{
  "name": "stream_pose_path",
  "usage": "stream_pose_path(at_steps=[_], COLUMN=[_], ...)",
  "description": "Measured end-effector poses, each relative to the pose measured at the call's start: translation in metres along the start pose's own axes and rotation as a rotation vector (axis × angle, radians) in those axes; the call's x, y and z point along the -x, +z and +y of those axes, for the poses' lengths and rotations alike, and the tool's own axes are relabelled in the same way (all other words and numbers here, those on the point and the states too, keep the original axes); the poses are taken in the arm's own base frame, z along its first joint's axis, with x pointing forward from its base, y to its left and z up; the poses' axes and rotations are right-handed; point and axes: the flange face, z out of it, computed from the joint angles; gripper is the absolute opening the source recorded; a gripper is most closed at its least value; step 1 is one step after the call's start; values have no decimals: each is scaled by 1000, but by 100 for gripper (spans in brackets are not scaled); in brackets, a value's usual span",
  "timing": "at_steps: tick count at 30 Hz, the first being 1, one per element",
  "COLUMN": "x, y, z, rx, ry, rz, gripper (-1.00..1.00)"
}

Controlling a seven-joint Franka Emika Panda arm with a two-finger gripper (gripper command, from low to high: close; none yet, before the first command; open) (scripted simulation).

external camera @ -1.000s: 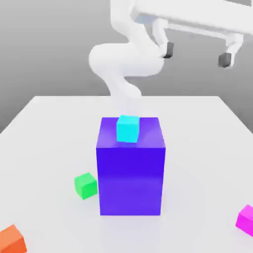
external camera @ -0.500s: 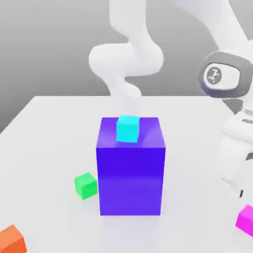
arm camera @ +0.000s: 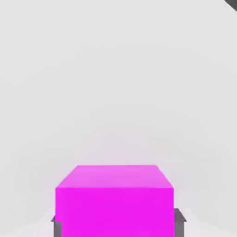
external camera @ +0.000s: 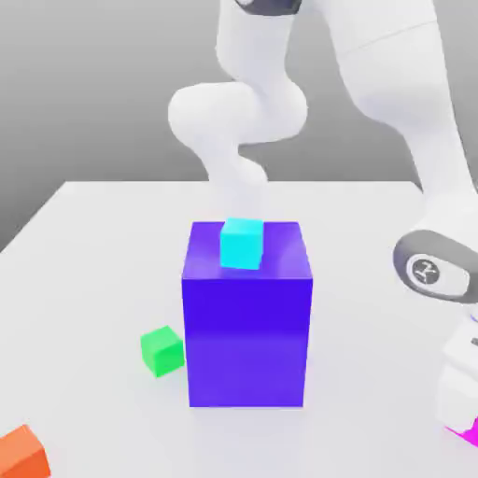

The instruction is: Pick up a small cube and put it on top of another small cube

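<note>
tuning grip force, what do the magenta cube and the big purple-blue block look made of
Magenta cube: flat, uniform color with no grain or highlights, so it looks like matte plastic or a plain simulator solid. Big purple-blue block: smooth, with soft shading on its front face, suggesting slightly glossy plastic. Both are renders, so the actual material stays open.

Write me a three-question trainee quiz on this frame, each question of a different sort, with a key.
1. True or false: the cyan cube sits on top of the big purple-blue block.
2. Multiple choice: on which side of the block does the green cube lie in the exterior view? A) left B) right C) behind
3. Fill in: in the hand view the gripper has one finger on either side of the ___ cube.

Key: 1 true; 2 A; 3 magenta
</note>
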Motion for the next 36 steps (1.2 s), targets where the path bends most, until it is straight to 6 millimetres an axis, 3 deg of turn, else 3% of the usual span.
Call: stream_pose_path(at_steps=[4,7,14,17,19,24,27,29,33,36], x=[-1,-24,-65,-72,-69,-39,-8,23,83,101], y=[-49,-80,-129,-149,-164,-193,-198,-184,-130,-102], z=[0,17,148,220,272,352,400,429,446,449], rx=[-2,-25,-69,-104,-139,-247,-297,-275,-80,-6], ry=[2,120,709,1004,1222,1653,1913,2088,2239,2269], rz=[1,13,28,39,50,70,77,69,23,10], gripper=[-100,-100,-100,-100,-100,-100,-100,-100,-100,-100])
